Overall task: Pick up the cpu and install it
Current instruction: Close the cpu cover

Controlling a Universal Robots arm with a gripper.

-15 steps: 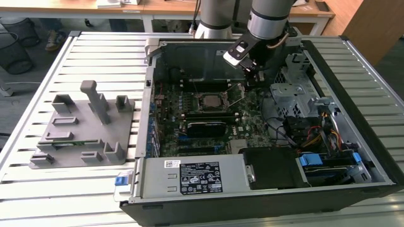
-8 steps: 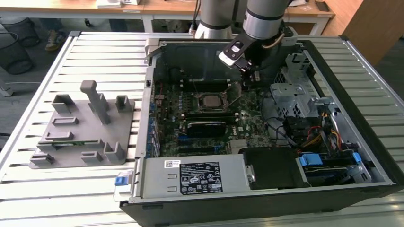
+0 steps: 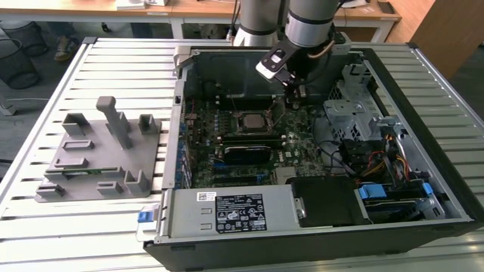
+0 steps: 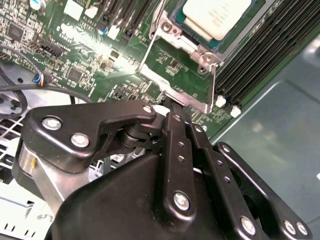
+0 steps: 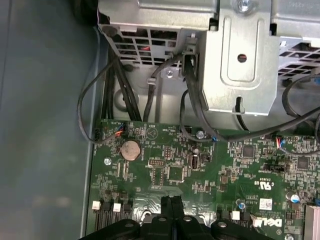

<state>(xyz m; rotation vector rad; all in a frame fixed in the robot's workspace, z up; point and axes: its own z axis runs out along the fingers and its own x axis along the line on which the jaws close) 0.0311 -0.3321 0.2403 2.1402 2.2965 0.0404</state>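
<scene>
The cpu (image 4: pixel 215 17) lies flat in its socket on the green board (image 4: pixel 75 50). It is square, so no side is the long one. From the jaws it is straight ahead, past the tips and a little way off. A silver metal frame (image 4: pixel 150 50) sits between the cpu and the jaws. The gripper (image 4: pixel 172 111) points down at the board, right at the near edge of that frame. Its jaws are pressed together and I see nothing between them

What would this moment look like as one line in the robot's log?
cpu: lying in socket | gripper: shut, holding nothing, fingertips beside the socket's metal frame | scene: open computer case
</scene>
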